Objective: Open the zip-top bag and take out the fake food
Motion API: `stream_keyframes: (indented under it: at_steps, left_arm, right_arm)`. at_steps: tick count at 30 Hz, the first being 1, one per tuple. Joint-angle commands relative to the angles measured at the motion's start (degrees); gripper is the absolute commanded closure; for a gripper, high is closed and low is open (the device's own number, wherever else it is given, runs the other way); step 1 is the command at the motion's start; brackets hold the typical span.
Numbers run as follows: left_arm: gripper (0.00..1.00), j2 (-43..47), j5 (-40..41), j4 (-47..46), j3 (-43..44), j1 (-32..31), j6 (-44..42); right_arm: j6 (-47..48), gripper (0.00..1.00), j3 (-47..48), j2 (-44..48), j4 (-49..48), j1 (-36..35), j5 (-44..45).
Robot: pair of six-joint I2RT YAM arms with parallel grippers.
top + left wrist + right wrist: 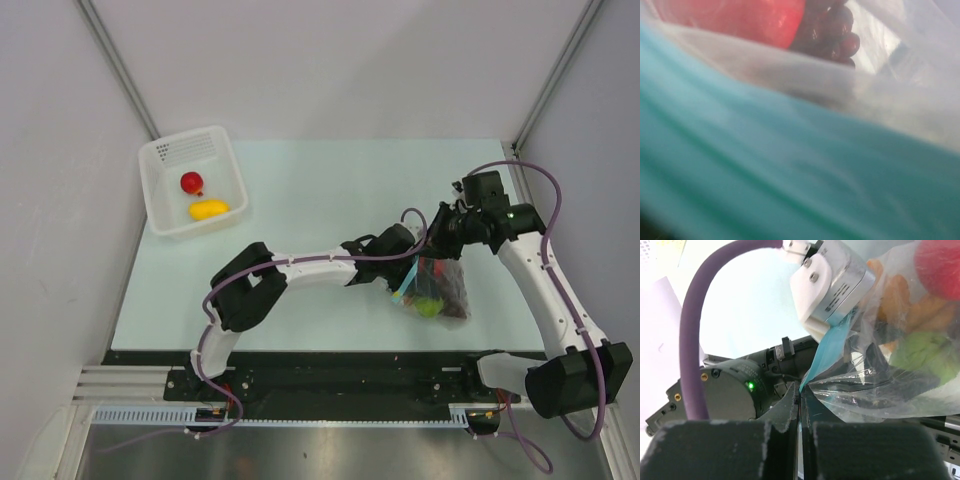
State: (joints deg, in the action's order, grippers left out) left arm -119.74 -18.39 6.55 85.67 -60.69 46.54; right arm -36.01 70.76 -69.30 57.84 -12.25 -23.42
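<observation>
The zip-top bag point(437, 290) hangs between both grippers over the table's right middle, holding green point(428, 307), red and dark fake food. My right gripper point(800, 392) is shut on the bag's blue-teal zip strip point(827, 347), which runs up to my left gripper point(832, 280). My left gripper point(408, 262) seems shut on the other side of the strip; its fingers are hidden. The left wrist view is filled by the blurred strip point(790, 190), with a red fruit point(740, 17) and purple grapes point(832, 30) behind it. The right wrist view shows red point(940, 262), orange point(900, 295) and green point(925, 352) pieces inside.
A white perforated basket point(160, 225) stands at the table's far left corner with a red fruit point(191, 182) and a yellow piece point(208, 209) in it. The left arm reaches across the table's middle. A black rail runs along the near edge.
</observation>
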Motion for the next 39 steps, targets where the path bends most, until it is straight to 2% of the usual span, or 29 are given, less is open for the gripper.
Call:
stream_keyframes:
  at_steps: [1,3,6,9,10,17,20,25,31,34,37,39]
  left_arm:
    - [0.22,0.3,-1.0,-0.8,1.0,-0.6,-0.2]
    - [0.22,-0.5,-1.2,0.1,1.3,-0.6,-0.7]
    - [0.31,-1.5,-2.1,0.8,2.0,-0.5,-1.4]
    - [0.49,-2.2,-1.8,3.0,3.6,-0.5,-3.2]
    - [0.59,-1.8,-1.3,3.5,3.9,-0.3,-3.7]
    - [0.87,3.1,2.0,6.5,5.0,0.7,-8.6]
    - [0.95,6.1,3.6,8.3,5.6,1.0,-10.5]
    - [1.00,9.5,7.0,12.7,6.4,1.3,-15.2]
    - [1.00,14.7,11.0,15.8,4.6,1.7,-19.1]
    - [1.00,19.3,9.4,11.5,0.9,3.2,-19.8]
    - [1.00,22.1,2.2,5.7,-2.4,5.6,-19.0]
    - [1.00,22.9,-0.7,5.1,-2.4,6.7,-18.5]
  right_arm:
    - [0.8,1.00,1.8,-0.4,-2.2,2.2,-3.5]
    - [2.0,1.00,1.8,-0.3,-1.2,2.9,-3.1]
    - [3.8,1.00,1.8,-0.1,0.7,3.6,-1.6]
    - [5.7,1.00,1.8,0.6,2.0,3.6,1.0]
    - [6.1,1.00,1.7,0.7,2.3,3.7,2.3]
    - [9.4,1.00,1.0,2.1,3.1,3.7,7.6]
    - [11.1,1.00,0.5,2.2,3.6,3.7,10.8]
    - [13.6,1.00,0.0,2.5,3.6,3.7,14.0]
    - [15.3,1.00,-0.4,2.8,3.5,3.7,15.8]
    - [16.0,1.00,-0.6,2.7,3.5,3.5,16.6]
    - [16.6,1.00,-0.7,2.7,3.5,3.3,17.4]
    - [16.4,1.00,-0.7,2.8,3.3,3.1,16.7]
